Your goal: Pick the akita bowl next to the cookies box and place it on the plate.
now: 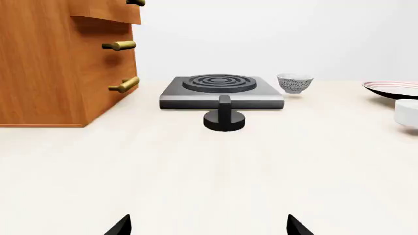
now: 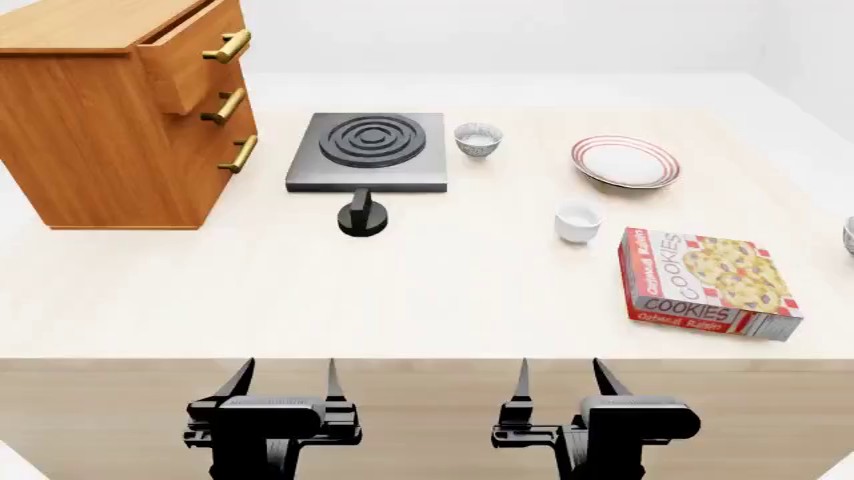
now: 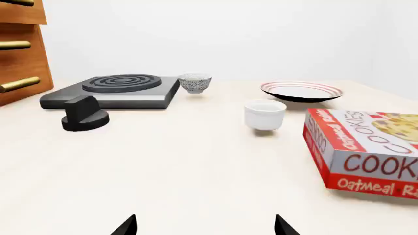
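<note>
Only a grey sliver of the akita bowl (image 2: 849,236) shows at the head view's right edge, just beyond the cookies box (image 2: 703,283) (image 3: 365,152). The red-ringed plate (image 2: 625,161) (image 3: 302,91) (image 1: 392,88) lies farther back, behind the box. A look-alike speckled bowl (image 2: 478,139) (image 3: 195,82) (image 1: 294,83) stands beside the stove. My left gripper (image 2: 286,383) (image 1: 209,227) and right gripper (image 2: 558,380) (image 3: 204,226) hover at the table's near edge, both open and holding nothing, far from the bowls.
A black stove (image 2: 368,150) with a loose black knob (image 2: 362,215) in front of it sits mid-table. A wooden drawer cabinet (image 2: 114,110) stands at the back left. A plain white cup (image 2: 577,221) (image 3: 265,114) stands between the plate and the box.
</note>
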Robot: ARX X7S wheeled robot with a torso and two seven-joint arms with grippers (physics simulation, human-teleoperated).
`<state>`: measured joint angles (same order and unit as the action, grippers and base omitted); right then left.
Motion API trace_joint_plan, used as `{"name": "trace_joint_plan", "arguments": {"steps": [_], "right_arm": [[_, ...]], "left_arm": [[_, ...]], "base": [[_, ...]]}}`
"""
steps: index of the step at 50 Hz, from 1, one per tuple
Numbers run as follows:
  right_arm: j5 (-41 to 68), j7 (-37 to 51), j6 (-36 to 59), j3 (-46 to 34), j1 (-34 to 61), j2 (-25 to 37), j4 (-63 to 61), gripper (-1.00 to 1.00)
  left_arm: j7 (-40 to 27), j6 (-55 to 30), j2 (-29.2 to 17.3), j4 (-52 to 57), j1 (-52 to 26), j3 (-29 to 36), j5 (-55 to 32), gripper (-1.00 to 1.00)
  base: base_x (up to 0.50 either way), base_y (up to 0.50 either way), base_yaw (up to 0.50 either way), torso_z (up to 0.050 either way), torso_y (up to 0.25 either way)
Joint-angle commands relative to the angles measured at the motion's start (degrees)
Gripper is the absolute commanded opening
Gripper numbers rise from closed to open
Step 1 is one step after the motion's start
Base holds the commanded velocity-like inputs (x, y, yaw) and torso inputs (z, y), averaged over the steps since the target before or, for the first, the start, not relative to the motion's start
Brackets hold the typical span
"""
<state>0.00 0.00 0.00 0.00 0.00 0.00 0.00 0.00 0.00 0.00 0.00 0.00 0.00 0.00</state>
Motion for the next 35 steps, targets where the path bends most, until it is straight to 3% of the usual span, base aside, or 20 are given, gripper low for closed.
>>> {"name": "trace_joint_plan", "arguments": {"steps": [1,14,18,20,22,26,30,35], "right_arm": [[0.3,1.3,1.1,-1.3,0.5,1.0,0.4,1.0],[3.6,1.9,1.1,-4.2,-0.3,3.1,-1.6,1.0],[6.2,1.9,4.2,-3.2,-0.6,3.9,-7.7,1.0],[10.4,1.5,9.3,-1.3,-0.6,5.3,-16.2,1.0],[13.0,2.1,12.7,0.6,-0.3,6.5,-22.8,1.0],[21.4,4.7,20.8,8.8,1.3,10.3,-39.5,1.0],[27.1,7.7,24.1,16.1,2.2,12.7,-48.1,1.0],[31.3,10.0,25.7,21.7,2.7,14.7,-53.8,1.0]], "left_arm": [[-1.0,0.2,-0.9,0.0,-0.1,1.2,-0.7,1.0],[-3.9,1.7,-2.9,-1.4,-0.4,3.9,-1.6,1.0],[-4.1,-0.2,-3.6,2.3,0.0,3.8,-2.8,1.0],[-3.9,-6.5,-4.7,12.7,0.5,1.7,-6.9,1.0],[-4.3,-6.3,-5.6,16.7,1.4,0.2,-7.8,1.0],[-7.3,-12.8,-9.4,35.7,3.0,-6.6,-10.5,1.0],[-10.0,-17.4,-12.2,48.1,4.7,-12.8,-11.5,1.0],[-11.8,-18.1,-13.0,54.7,6.9,-19.4,-13.0,1.0]], "base": [[0.0,0.0,0.0,0.0,0.0],[0.0,0.0,0.0,0.0,0.0],[0.0,0.0,0.0,0.0,0.0],[0.0,0.0,0.0,0.0,0.0],[0.0,0.0,0.0,0.0,0.0],[0.0,0.0,0.0,0.0,0.0],[0.0,0.0,0.0,0.0,0.0],[0.0,0.0,0.0,0.0,0.0]]}}
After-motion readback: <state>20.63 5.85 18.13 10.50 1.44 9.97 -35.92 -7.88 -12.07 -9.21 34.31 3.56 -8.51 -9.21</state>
